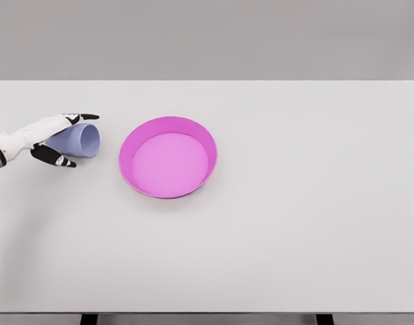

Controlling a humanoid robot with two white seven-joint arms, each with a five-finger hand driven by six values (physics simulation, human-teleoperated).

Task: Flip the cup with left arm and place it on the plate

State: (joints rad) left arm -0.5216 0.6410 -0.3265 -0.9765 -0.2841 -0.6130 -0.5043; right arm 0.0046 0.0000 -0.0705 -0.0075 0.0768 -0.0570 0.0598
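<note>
Bright, even, sharp render with faint shadows.

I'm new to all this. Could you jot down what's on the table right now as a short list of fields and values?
surface: white table
cup: pale lavender cup, lying on its side, open mouth turned toward the plate
plate: magenta plate with a raised rim, near the table's middle, nothing in it
cup versus plate: apart, cup to the plate's left
left hand: left hand reaching in from the left edge, fingers around the cup
right hand: not in view
task stage: cup not yet on the plate
</note>
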